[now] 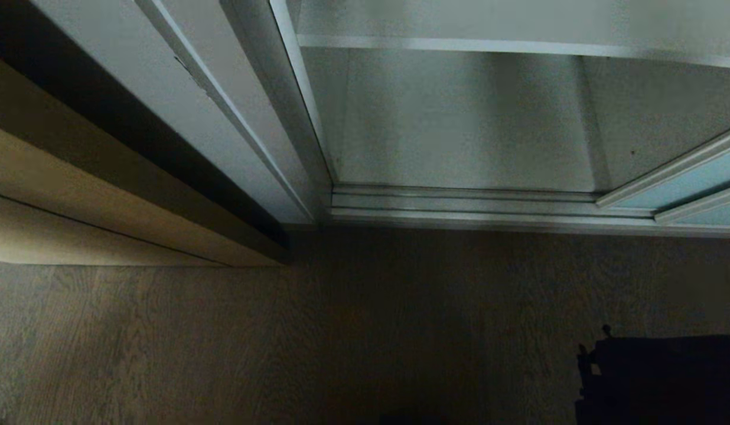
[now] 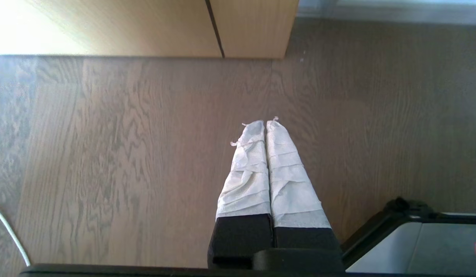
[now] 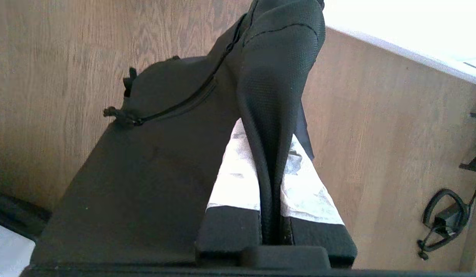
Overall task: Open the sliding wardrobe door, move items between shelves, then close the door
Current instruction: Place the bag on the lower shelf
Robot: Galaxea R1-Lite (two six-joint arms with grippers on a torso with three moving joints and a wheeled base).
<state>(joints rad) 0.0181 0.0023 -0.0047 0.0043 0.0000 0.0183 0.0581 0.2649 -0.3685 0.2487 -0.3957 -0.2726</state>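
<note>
My right gripper point(image 3: 268, 130) is shut on a fold of the black fabric bag point(image 3: 153, 173), which hangs from its white-wrapped fingers point(image 3: 234, 177) over the wood floor. In the head view the bag point(image 1: 660, 378) shows as a dark mass at the lower right. The sliding wardrobe door point(image 1: 690, 180), pale blue-green in a silver frame, stands pushed to the right. The wardrobe is open, with a white-grey shelf point(image 1: 489, 45) across the top and a grey compartment below it. My left gripper point(image 2: 265, 124) is shut with nothing in it, parked above the floor.
The door's silver floor track point(image 1: 459, 203) runs along the wardrobe front. A tan wood-grain panel point(image 1: 105, 195) stands to the left. On the floor lie a black cable loop point(image 3: 442, 215) and a white cable point(image 2: 10, 234). My base point(image 2: 415, 242) is near the left gripper.
</note>
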